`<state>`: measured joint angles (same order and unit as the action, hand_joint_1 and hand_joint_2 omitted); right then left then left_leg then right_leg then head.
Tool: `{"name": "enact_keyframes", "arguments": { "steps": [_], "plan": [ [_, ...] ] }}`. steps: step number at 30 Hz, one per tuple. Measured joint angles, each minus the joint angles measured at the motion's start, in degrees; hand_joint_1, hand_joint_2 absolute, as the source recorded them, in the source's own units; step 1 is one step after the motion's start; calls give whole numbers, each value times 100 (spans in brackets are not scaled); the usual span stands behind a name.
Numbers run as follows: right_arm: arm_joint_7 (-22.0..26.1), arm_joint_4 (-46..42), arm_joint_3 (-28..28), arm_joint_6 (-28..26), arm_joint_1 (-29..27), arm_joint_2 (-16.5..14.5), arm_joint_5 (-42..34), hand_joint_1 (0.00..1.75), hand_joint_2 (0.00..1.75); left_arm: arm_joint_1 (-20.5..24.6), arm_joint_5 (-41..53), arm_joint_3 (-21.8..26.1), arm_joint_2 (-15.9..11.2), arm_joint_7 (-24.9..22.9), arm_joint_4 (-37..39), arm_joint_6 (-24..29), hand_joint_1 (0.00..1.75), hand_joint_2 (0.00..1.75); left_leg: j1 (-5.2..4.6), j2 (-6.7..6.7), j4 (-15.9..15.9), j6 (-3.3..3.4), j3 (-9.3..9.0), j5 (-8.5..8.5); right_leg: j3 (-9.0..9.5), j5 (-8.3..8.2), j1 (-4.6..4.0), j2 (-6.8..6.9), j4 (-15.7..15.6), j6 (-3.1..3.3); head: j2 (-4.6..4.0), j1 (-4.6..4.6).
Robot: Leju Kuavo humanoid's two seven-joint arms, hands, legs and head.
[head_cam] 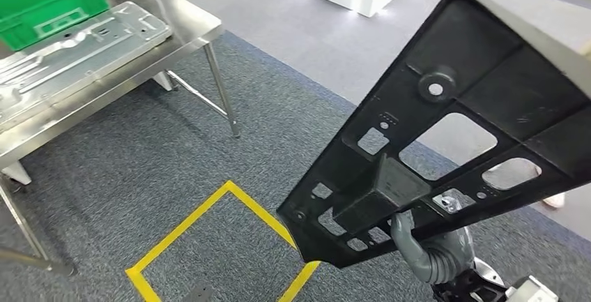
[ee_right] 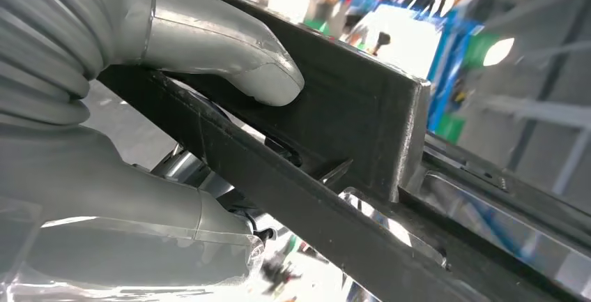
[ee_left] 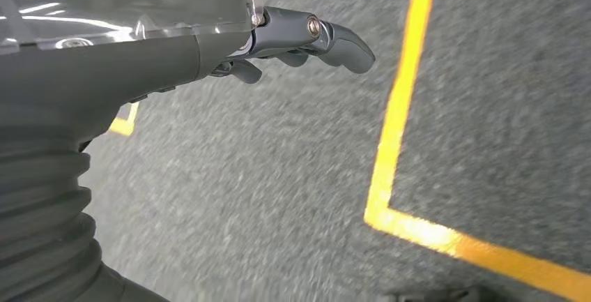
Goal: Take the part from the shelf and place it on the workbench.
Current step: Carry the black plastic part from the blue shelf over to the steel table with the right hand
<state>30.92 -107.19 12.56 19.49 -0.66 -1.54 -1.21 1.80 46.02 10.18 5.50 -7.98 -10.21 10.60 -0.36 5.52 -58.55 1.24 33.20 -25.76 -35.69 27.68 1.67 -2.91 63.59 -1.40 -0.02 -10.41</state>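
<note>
While gripped by right hand (head_cam: 418, 243), unlabelled black part (head_cam: 446, 134) above carpet.

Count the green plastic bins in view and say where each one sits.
1. A green plastic bin sits at the far end of the stainless steel workbench, beside a flat silver metal panel. The picture's edge cuts it off, so others may be hidden.
</note>
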Motion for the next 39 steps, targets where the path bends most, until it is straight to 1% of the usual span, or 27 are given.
{"name": "enact_keyframes", "arguments": {
  "steps": [2, 4, 6, 8, 10, 11, 12, 13, 15, 16, 17, 19, 20, 22, 24, 25, 26, 27, 28, 29, 31, 33, 34, 35, 36, 38, 39],
  "plan": [
    [-103, 209, 161, 189, 299, -129, -152, 175, 175, 17, -56, 33, 20, -257, 0, -100, 0, 175, 10, 99, -74, -69, 88, -38, 94, -64, 9, -184, -281, 17, 0, -1],
    [-330, 497, 381, 464, 693, -347, -400, 175, 175, 23, -233, 123, 45, -518, 0, 3, 0, 175, 33, 170, -77, -137, 140, -34, 84, -69, -11, -113, -295, 86, 0, -2],
    [-585, 828, 739, 700, 1141, -641, -725, 175, 175, 38, -531, 311, 94, -704, 0, 376, 0, 175, 34, -20, -232, -207, 212, -118, 94, -82, -6, -3, -322, 166, 0, -6],
    [-706, 1179, 1222, 740, 1558, -898, -1040, 175, 175, 84, -774, 563, 146, -758, 0, 818, 0, 175, 36, -350, -802, -271, 502, -409, 109, -76, -24, 147, -339, 221, 0, -9],
    [-707, 1485, 1650, 652, 1848, -1035, -1242, 175, 175, 118, -871, 786, 174, -733, 0, 1062, 0, 175, 56, -478, -1503, -306, 890, -678, 119, -51, -57, 334, -339, 244, 0, -10],
    [-695, 1605, 1810, 618, 1950, -1068, -1311, 175, 175, 113, -890, 870, 185, -714, 0, 1113, 0, 175, 59, -496, -1645, -307, 983, -678, 128, -34, -69, 427, -338, 250, 0, -10],
    [-678, 1708, 1950, 593, 2046, -1088, -1384, 175, 175, 98, -906, 941, 192, -687, 0, 1152, 0, 175, 59, -511, -1589, -299, 973, -578, 144, -15, -80, 518, -337, 254, 0, -10],
    [-661, 1796, 2071, 576, 2144, -1098, -1469, 175, 175, 77, -918, 1002, 198, -652, 0, 1187, 0, 175, 55, -545, -1302, -279, 839, -384, 167, 6, -90, 599, -338, 256, 0, -10],
    [-634, 1958, 2287, 535, 2356, -1121, -1625, 175, 175, 50, -930, 1100, 213, -587, 0, 1227, 0, 175, 8, -775, -503, -205, 444, -23, 224, 47, -117, 729, -345, 242, 0, -10],
    [-622, 2040, 2389, 499, 2461, -1136, -1684, 175, 175, 48, -919, 1137, 227, -569, 0, 1219, 0, 175, -27, -881, -225, -159, 307, 68, 246, 61, -128, 779, -354, 226, 0, -10],
    [-610, 2115, 2482, 453, 2547, -1150, -1726, 175, 175, 46, -901, 1161, 242, -562, 0, 1192, 0, 175, -59, -951, -87, -119, 244, 88, 263, 73, -136, 826, -365, 204, 0, -9],
    [-586, 2250, 2661, 350, 2681, -1178, -1786, 175, 175, 30, -851, 1195, 271, -564, 0, 1106, 0, 175, -82, -876, -38, -58, 225, 77, 308, 95, -142, 920, -398, 150, 0, -9],
    [-579, 2301, 2735, 302, 2733, -1194, -1804, 175, 175, 15, -837, 1205, 290, -575, 0, 1061, 0, 175, -67, -812, 1, -35, 195, 89, 333, 121, -138, 902, -385, 120, 0, -8],
    [-559, 2368, 2842, 233, 2830, -1215, -1824, 175, 175, 7, -826, 1219, 322, -600, 0, 992, 0, 175, -21, -685, 84, 22, 122, 122, 249, 289, -129, 673, -122, 77, 0, -7],
    [-542, 2425, 2913, 184, 2882, -1206, -1831, 175, 175, 25, -827, 1223, 342, -618, 0, 923, 0, 175, 2, -550, 103, 65, 98, 127, -108, 602, -112, 396, 561, 63, 0, -4],
    [-539, 2456, 2942, 162, 2889, -1195, -1834, 175, 175, 31, -828, 1226, 349, -622, 0, 895, 0, 175, 3, -467, 97, 75, 97, 119, -319, 718, -110, 343, 912, 57, 0, -4],
    [-539, 2487, 2968, 134, 2892, -1186, -1841, 175, 175, 28, -831, 1232, 356, -622, 0, 875, 0, 175, 2, -380, 88, 77, 93, 109, -478, 739, -108, 323, 1131, 51, 0, -4],
    [-539, 2513, 2991, 106, 2900, -1179, -1852, 175, 175, 19, -833, 1241, 362, -617, 0, 863, 0, 175, 3, -291, 73, 72, 87, 96, -540, 637, -105, 316, 1141, 49, 0, -4],
    [-539, 2533, 3017, 76, 2914, -1174, -1866, 175, 175, 7, -834, 1251, 365, -606, 0, 861, 0, 175, 6, -202, 53, 61, 78, 78, -491, 431, -100, 301, 931, 54, 0, -4],
    [-539, 2545, 3044, 43, 2934, -1172, -1882, 175, 175, -2, -833, 1259, 369, -584, 0, 865, 0, 175, 9, -118, 24, 45, 68, 51, -355, 170, -93, 244, 553, 63, 0, -4],
    [-533, 2563, 3096, -16, 2974, -1163, -1914, 175, 175, -6, -831, 1268, 379, -519, 0, 893, 0, 175, 10, 27, -46, 0, 85, -2, -95, -135, -66, 1, -105, 76, 0, -4],
    [-527, 2581, 3138, -74, 3001, -1150, -1942, 175, 175, -10, -836, 1279, 386, -451, 0, 947, 0, 175, 42, 134, -74, -66, 124, -25, -10, -149, -71, -139, -317, 88, 0, -4],
    [-526, 2588, 3158, -99, 3019, -1147, -1954, 175, 175, -19, -845, 1291, 390, -424, 0, 977, 0, 175, 64, 185, -67, -104, 136, -25, 3, -151, -80, -100, -343, 107, 0, -5],
    [-526, 2595, 3184, -119, 3043, -1145, -1962, 175, 175, -33, -856, 1307, 391, -400, 0, 1007, 0, 175, 79, 178, -70, -140, 141, -35, 26, -155, -82, -44, -371, 134, 0, -6],
    [-525, 2601, 3208, -131, 3069, -1147, -1970, 175, 175, -43, -869, 1326, 398, -382, 0, 1044, 0, 175, 73, 82, -123, -175, 165, -69, 57, -155, -71, 14, -402, 167, 0, -9],
    [-508, 2612, 3239, -144, 3121, -1144, -1985, 175, 175, -35, -891, 1356, 412, -349, 0, 1120, 0, 175, 67, -240, -532, -238, 366, -264, 128, -145, -49, 164, -457, 219, 0, -16],
    [-485, 2625, 3244, -158, 3131, -1134, -1994, 175, 175, -21, -897, 1366, 425, -320, 0, 1161, 0, 175, 74, -383, -879, -268, 554, -403, 155, -126, -50, 241, -467, 233, 0, -19]
  ]
}}
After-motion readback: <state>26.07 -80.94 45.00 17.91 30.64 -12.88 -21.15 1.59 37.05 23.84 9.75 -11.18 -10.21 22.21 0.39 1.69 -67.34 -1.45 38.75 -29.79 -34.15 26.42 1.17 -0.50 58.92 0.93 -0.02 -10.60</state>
